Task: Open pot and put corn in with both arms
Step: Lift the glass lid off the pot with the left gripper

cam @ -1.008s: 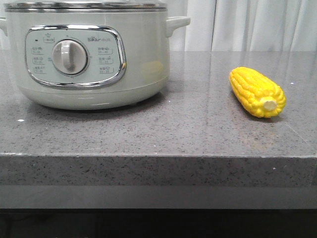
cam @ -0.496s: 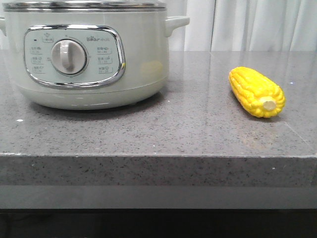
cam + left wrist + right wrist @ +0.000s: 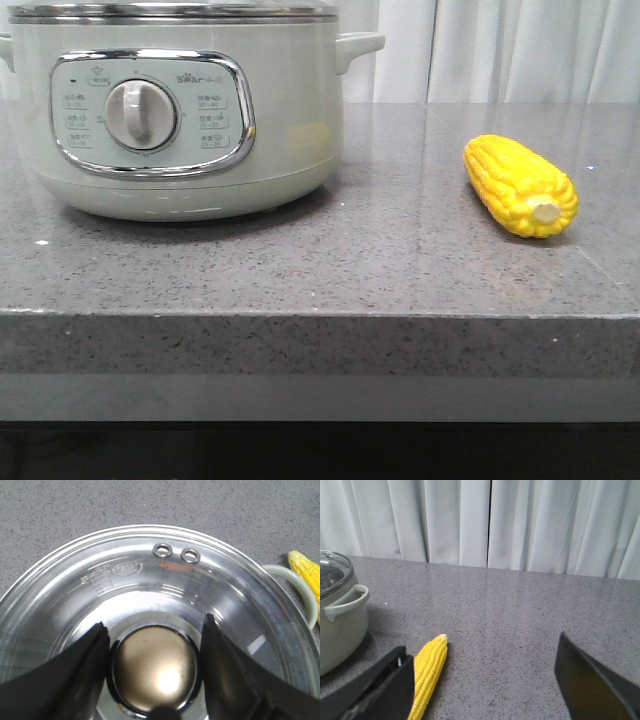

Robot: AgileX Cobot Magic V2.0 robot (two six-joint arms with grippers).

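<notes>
Lid-opening step: my left gripper (image 3: 154, 667) sat open astride the lid knob (image 3: 155, 667) of the pot (image 3: 180, 110) upper left, needing closure; right gripper (image 3: 485, 680) open, empty, corn (image 3: 520, 186) mid-right.

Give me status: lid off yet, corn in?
Nothing done. The lid is on the pot. In hand: left gripper, jaws open either side of the lid knob. Left: lift lid, grab corn from the counter, drop in. Right gripper open, empty.
</notes>
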